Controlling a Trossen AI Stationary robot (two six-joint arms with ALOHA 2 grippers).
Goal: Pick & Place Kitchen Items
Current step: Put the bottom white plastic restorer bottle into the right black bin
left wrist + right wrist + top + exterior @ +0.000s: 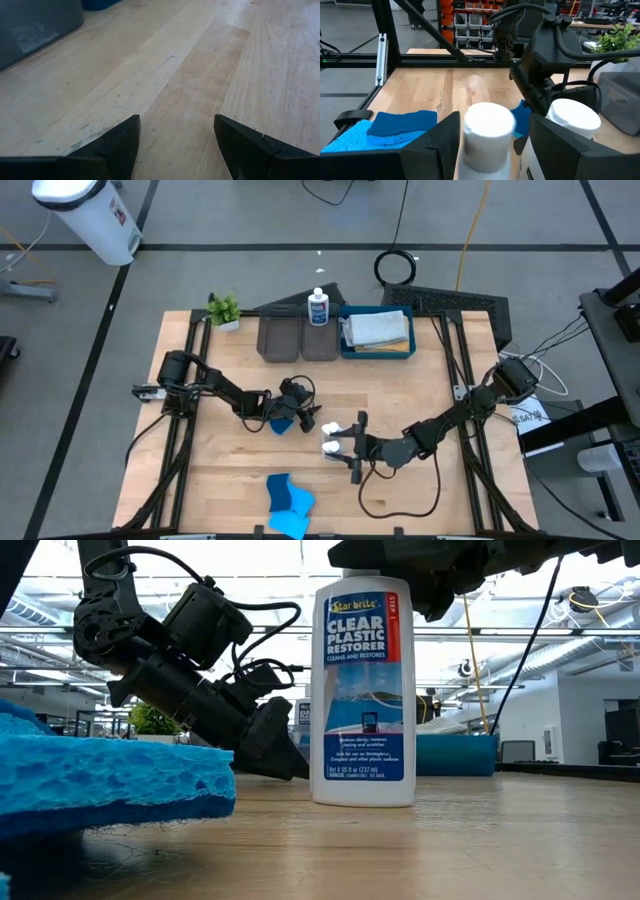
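Observation:
Two small white bottles [329,437] stand close together at the table's middle. One of them [363,690] shows upright with its blue label. My right gripper [492,145] is open. Its fingers stand on either side of one bottle's white cap [488,120], with a gap showing on each side, and the second bottle [572,119] is just outside one finger. My left gripper [176,140] is open over bare wood, beside a dark-blue sponge [282,423]. Two blue sponges [287,502] lie near the front edge. A third bottle [318,307] stands at the back.
Two grey trays [298,338] and a blue tray [378,352] holding a folded light cloth [377,328] stand along the far edge. A small potted plant [223,310] is at the far left. Bare wood lies to the left and right of the arms.

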